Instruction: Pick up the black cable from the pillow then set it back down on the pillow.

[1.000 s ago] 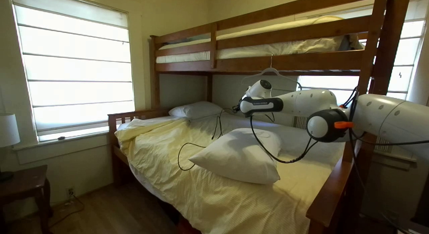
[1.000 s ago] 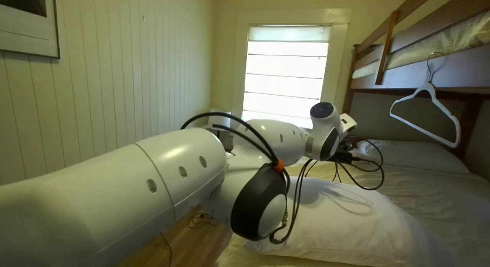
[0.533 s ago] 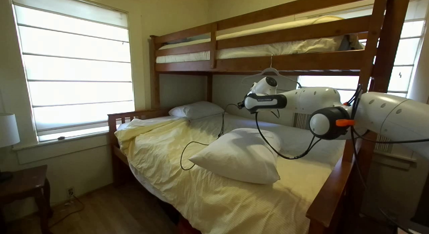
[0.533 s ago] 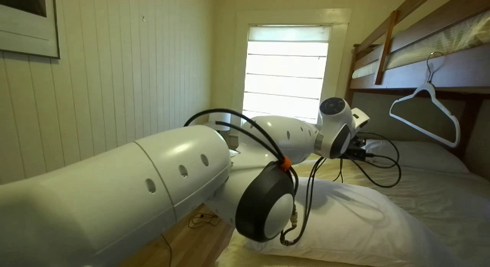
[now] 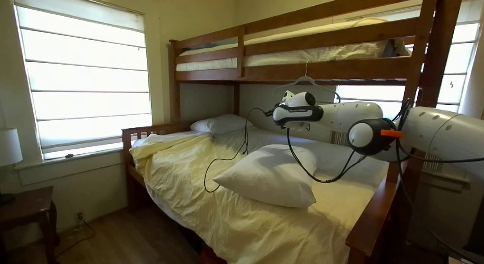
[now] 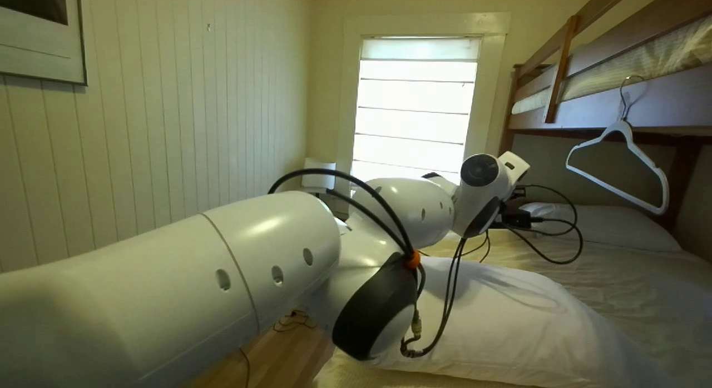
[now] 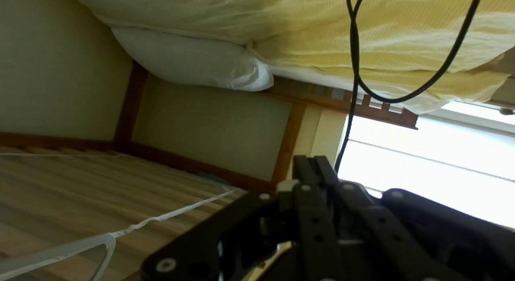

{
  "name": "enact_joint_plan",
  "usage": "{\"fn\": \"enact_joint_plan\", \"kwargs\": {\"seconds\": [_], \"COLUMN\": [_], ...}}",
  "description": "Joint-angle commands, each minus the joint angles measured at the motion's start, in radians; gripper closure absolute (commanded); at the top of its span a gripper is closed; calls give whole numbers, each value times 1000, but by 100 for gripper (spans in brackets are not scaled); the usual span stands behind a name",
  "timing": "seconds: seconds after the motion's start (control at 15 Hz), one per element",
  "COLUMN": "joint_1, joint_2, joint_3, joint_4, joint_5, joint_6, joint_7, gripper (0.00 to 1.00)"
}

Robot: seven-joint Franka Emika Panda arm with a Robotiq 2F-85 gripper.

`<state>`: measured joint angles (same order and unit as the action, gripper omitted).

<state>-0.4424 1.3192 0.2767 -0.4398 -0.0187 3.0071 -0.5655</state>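
Jaws clenched on the black cable [image 7: 354,47] hold it aloft, presumably to draw its slack free before setting it on the white pillow [image 5: 266,177]; a trailing loop lies just beside the pillow's pointed corner.

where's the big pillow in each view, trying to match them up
In an exterior view, the big pillow sits just below and right of centre.
In an exterior view, the big pillow lies at lower right.
Wrist view: not in it.
Shared landmark: the small pillow, in all three.
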Motion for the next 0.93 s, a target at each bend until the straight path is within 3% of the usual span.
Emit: {"fn": "enact_joint_plan", "kwargs": {"seconds": [0.0,0.2,0.27,0.47,0.67,0.87], "joint_1": [20,23,48,39,51,68], "joint_2": [0,12,12,0,24,12], "joint_3": [-174,-432,-489,-347,-251,-132], "joint_4": [0,-2,-3,-29,-8,-15], "joint_5": [-14,-116,-112,-115,-94,-54], "joint_6": [12,3,-49,-123,-67,-95], "joint_7": [166,399,380,167,57,64], "gripper": [98,98,98,98,98,98]}}
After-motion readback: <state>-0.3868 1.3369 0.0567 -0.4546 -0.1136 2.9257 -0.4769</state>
